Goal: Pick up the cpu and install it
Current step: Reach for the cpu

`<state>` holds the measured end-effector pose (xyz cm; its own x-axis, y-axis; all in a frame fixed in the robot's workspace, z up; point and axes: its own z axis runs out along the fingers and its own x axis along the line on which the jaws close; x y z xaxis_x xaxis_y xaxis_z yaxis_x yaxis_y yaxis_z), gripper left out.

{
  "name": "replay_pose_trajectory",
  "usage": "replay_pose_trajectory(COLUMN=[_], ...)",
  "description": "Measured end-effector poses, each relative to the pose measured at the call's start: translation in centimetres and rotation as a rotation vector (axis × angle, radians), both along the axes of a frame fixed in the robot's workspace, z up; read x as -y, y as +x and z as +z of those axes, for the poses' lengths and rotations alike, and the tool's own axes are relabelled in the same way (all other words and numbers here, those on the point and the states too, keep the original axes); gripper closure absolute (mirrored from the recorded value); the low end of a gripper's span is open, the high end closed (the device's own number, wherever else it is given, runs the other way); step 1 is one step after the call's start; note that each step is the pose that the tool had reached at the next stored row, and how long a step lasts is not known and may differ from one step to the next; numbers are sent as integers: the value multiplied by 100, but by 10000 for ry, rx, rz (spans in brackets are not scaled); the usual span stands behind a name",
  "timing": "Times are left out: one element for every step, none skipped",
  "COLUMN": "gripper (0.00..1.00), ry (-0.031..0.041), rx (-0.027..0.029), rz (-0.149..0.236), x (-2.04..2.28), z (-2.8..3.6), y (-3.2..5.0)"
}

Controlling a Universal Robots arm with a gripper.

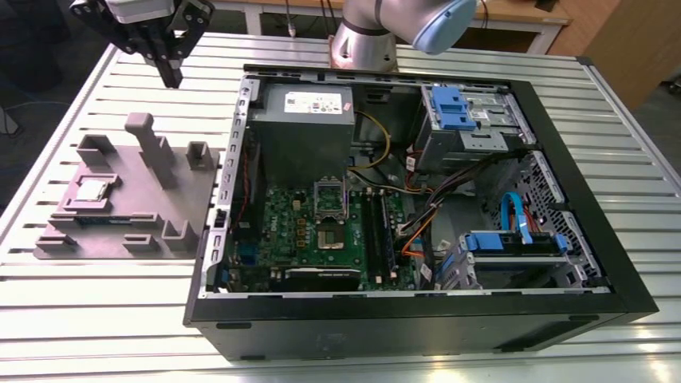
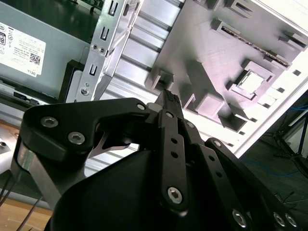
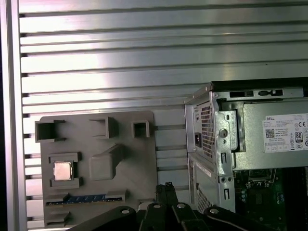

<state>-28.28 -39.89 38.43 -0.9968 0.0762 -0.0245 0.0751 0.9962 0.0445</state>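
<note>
We find the cpu (image 1: pixel 94 189) lying flat, shiny face up, in a square recess of the grey fixture (image 1: pixel 133 199), on the fixture's side away from the computer case (image 1: pixel 553 183). The raised walls round the recess seem meant to stop it sliding while leaving its top free to be reached from above (the other pockets and posts of the fixture look shaped for other parts). The open socket (image 1: pixel 330 199) sits on the board inside the case, which stands just beside the fixture.

The gripper (image 1: pixel 171 78) hangs high off the fixture, out past its corner nearest the case, well apart from the cpu. Its fingers point straight down, and as far as we can judge they are pressed together with nothing between them.
</note>
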Motion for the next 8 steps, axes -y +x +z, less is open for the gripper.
replay_pose_trajectory(gripper=[89, 89, 89, 89, 89, 89, 89, 89], ry=[0, 0, 0, 0, 1, 0, 0, 0], rx=[0, 0, 0, 0, 1, 0, 0, 0], rz=[0, 0, 0, 0, 0, 0, 0, 0], x=[0, 0, 0, 0, 0, 0, 0, 0], z=[0, 0, -1, -1, -1, -1, -1, -1], y=[-2, -9, -14, -16, -18, -20, -22, -24])
